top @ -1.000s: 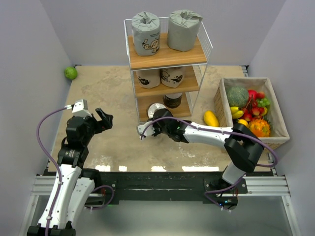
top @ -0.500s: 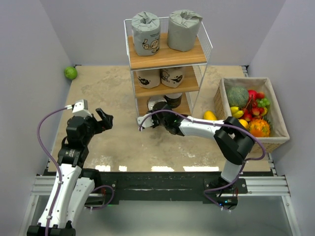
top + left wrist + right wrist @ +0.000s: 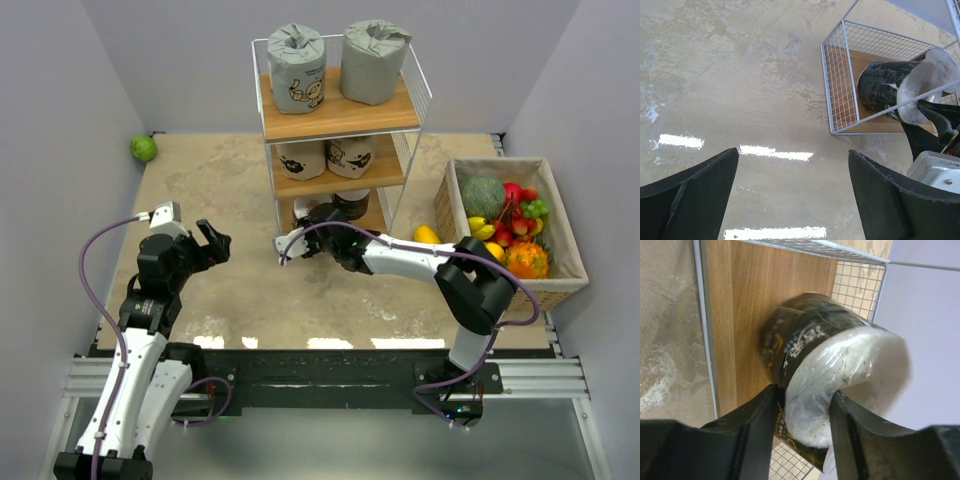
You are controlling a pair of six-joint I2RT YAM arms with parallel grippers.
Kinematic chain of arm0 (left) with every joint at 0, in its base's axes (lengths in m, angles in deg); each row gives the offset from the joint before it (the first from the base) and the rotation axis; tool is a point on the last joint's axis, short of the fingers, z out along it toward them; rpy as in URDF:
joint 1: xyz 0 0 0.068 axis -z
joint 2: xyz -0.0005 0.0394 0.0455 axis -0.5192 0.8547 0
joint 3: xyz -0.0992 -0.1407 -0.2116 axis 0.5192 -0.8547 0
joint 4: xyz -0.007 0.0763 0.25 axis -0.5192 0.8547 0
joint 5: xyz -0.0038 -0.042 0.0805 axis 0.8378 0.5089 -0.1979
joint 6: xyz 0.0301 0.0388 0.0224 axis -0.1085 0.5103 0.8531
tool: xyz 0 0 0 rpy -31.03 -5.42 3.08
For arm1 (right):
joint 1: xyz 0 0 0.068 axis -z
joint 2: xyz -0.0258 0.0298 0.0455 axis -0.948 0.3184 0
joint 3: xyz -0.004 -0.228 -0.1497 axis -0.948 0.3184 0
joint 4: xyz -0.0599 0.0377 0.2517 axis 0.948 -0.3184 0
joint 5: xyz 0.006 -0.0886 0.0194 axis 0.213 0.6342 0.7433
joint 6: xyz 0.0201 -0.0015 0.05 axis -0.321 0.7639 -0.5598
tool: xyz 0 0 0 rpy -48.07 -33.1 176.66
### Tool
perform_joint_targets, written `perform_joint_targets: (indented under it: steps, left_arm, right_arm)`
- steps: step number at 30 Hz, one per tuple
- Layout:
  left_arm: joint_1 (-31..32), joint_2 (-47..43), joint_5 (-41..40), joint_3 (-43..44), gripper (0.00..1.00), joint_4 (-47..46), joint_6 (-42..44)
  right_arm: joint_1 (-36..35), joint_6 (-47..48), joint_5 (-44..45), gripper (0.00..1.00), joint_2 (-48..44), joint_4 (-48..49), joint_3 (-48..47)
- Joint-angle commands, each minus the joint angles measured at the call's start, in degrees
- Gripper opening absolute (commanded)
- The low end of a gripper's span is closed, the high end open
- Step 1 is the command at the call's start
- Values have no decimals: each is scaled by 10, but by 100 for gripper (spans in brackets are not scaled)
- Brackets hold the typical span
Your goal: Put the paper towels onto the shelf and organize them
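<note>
Top view: the shelf [image 3: 340,114] stands upper centre on the desk [image 3: 215,175], with grey rolls [image 3: 297,68] on top and beige rolls [image 3: 301,158] mid-tier. The right jaws reach into the bottom tier.

Left wrist view: the left jaws gape wide and empty. At upper right, a black roll [image 3: 882,90] rests on the bottom board.

Right wrist view: the right jaws pinch that roll's wrapped end.

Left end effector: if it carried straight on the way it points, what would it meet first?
Probably the bare table, just short of the near wire corner of the shelf. The left end effector is open and empty; depth is unclear, so it could instead reach the shelf frame.
</note>
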Motion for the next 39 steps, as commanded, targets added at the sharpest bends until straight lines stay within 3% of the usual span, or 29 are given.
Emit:
perform_joint_targets:
  steps: [1, 11, 13, 17, 23, 26, 29, 30, 33, 35, 39]
  left_arm:
    - [-3, 1, -8, 15, 97, -13, -1]
    - [-3, 4, -8, 15, 97, -13, 1]
    - [-3, 2, -8, 14, 97, -14, 3]
    - [-3, -3, -8, 14, 97, -16, 3]
    - [-3, -29, 9, 7, 97, -32, 14]
    - [-3, -45, 50, 3, 97, -49, 25]
    - [-2, -65, 126, -5, 97, -84, 37]
    - [-1, -72, 147, -11, 97, -94, 38]
    - [6, -79, 251, -23, 98, -133, 38]
    - [12, -77, 286, -32, 100, -161, 33]
    - [16, -74, 368, -49, 100, -206, 20]
  right_arm:
    - [2, 22, 3, 52, -6, 45, -31]
    - [-3, -29, 2, 56, -58, 23, -17]
    - [-4, -43, 5, 60, -75, 23, -2]
    - [-4, -65, 14, 76, -94, 34, 21]
    - [-32, -143, -1, 73, -150, 18, 50]
    - [-65, -228, -24, 72, -209, 14, 96]
    - [-102, -372, -44, 75, -278, -7, 119]
    - [-107, -464, -60, 75, -292, -21, 119]
    - [-109, -644, -76, 99, -342, -84, 121]
    - [-109, -749, -59, 99, -373, -124, 129]
    - [-109, -844, -28, 99, -424, -179, 144]
